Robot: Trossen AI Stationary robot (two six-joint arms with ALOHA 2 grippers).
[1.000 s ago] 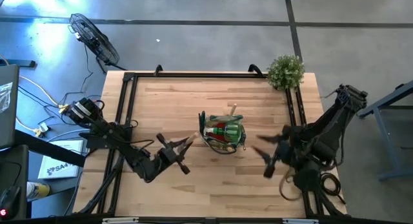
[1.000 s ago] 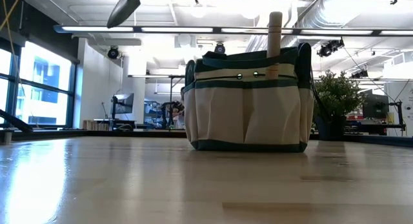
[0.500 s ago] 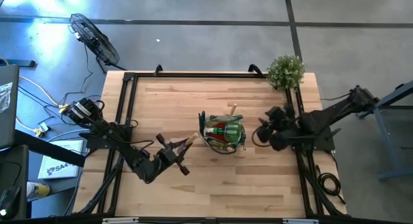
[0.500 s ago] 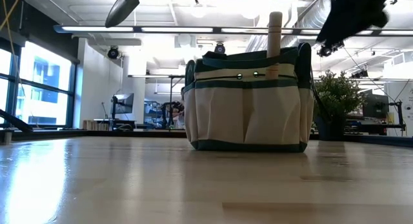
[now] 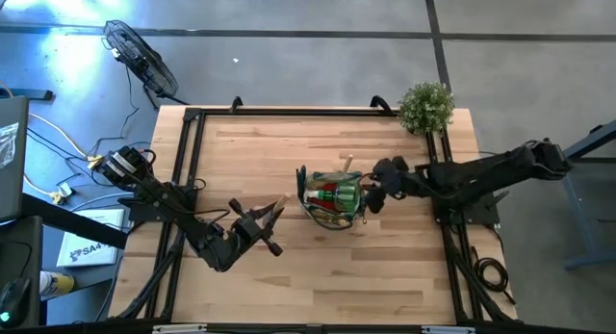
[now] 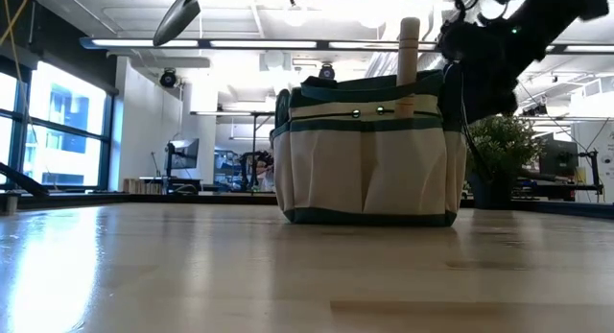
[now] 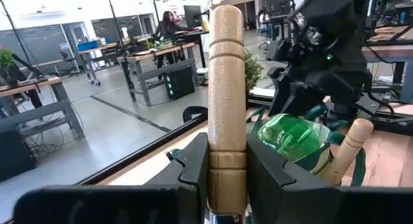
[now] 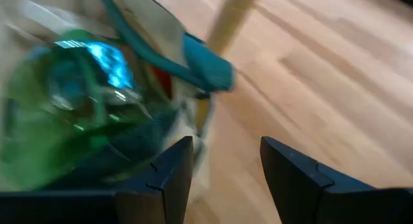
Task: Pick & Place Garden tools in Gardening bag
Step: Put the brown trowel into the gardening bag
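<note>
Because the wooden-handled trowel (image 7: 227, 101) has yet to go in, the left gripper (image 5: 260, 221) holds it clamped beside the gardening bag (image 5: 332, 200), while the right gripper (image 5: 377, 194), fingers apart, hangs at the bag's rim, seemingly to steady it.

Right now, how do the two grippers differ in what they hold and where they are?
The left gripper is shut on a wooden-handled trowel, held in the air left of the bag; the right gripper is open and holds nothing. The left gripper sits apart from the bag, while the right gripper is at the bag's right edge. Both point toward the bag.
</note>
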